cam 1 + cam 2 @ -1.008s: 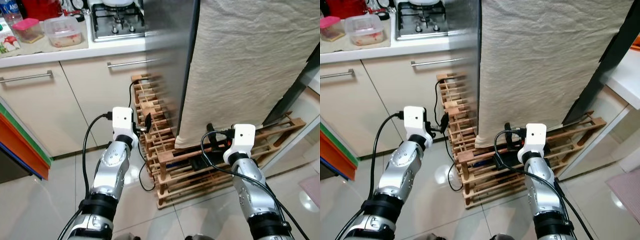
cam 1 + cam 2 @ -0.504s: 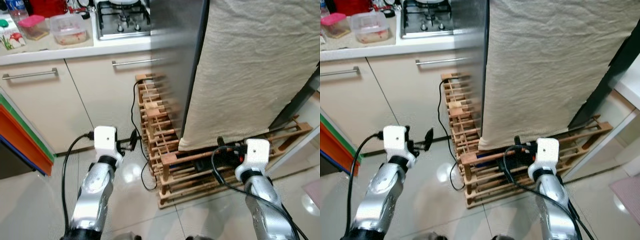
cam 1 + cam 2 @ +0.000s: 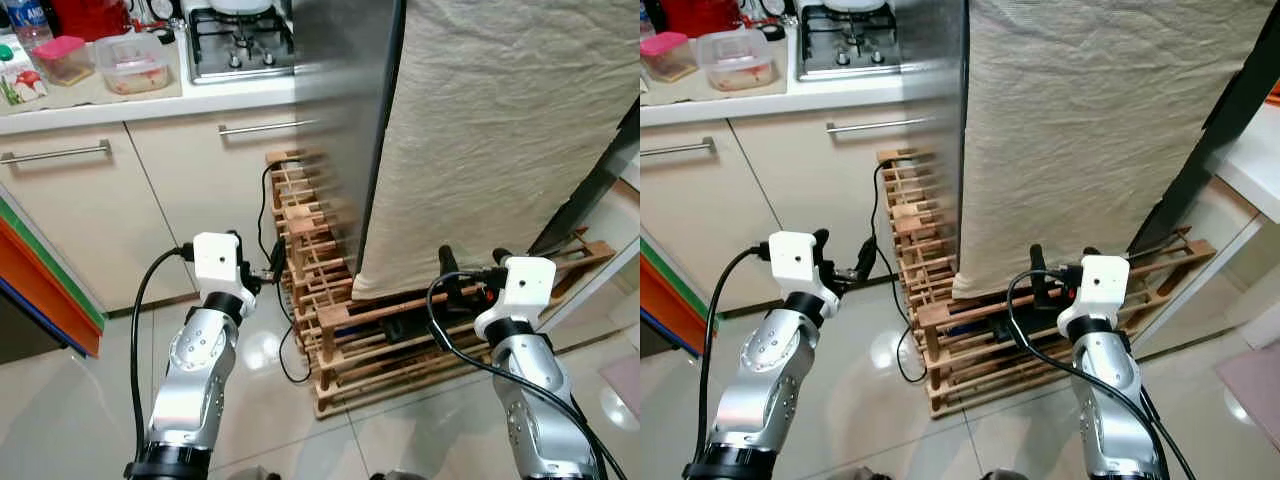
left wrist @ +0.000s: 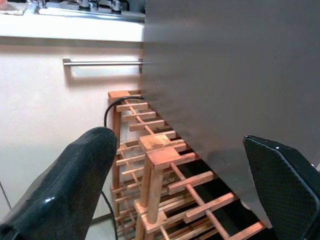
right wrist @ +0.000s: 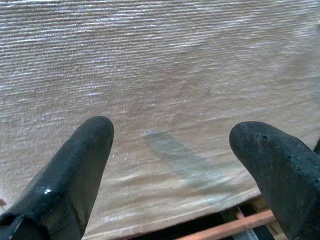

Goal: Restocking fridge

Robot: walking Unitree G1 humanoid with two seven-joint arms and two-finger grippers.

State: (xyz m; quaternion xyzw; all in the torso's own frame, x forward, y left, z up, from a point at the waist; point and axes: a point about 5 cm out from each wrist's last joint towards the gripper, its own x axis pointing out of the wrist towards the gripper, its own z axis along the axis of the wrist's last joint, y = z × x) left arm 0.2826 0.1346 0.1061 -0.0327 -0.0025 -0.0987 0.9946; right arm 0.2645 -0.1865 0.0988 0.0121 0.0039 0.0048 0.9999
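Note:
A tall dark grey fridge side [image 3: 340, 120] stands ahead of me, its front draped in a beige cloth [image 3: 500, 130]. A wooden slatted rack [image 3: 340, 330] sits on the floor at its foot. My left gripper [image 3: 262, 272] is held low beside the rack's left end, open and empty; in the left wrist view its fingers [image 4: 75, 185] frame the rack and grey panel. My right gripper [image 3: 470, 262] is open and empty just in front of the cloth's lower hem, and its wrist view shows the cloth [image 5: 170, 75] close up.
Cream cabinets with bar handles [image 3: 55, 155] line the left, under a counter with a gas hob [image 3: 240, 40] and plastic food boxes [image 3: 135, 62]. A black cable [image 3: 268, 200] hangs by the rack. An orange-edged panel [image 3: 40, 290] juts in at left. Glossy tiled floor [image 3: 110, 360] lies below.
The view has shifted as I move. Both arms dropped lower, then came up slightly; the right gripper now sits further right. Both grippers stay open and empty.

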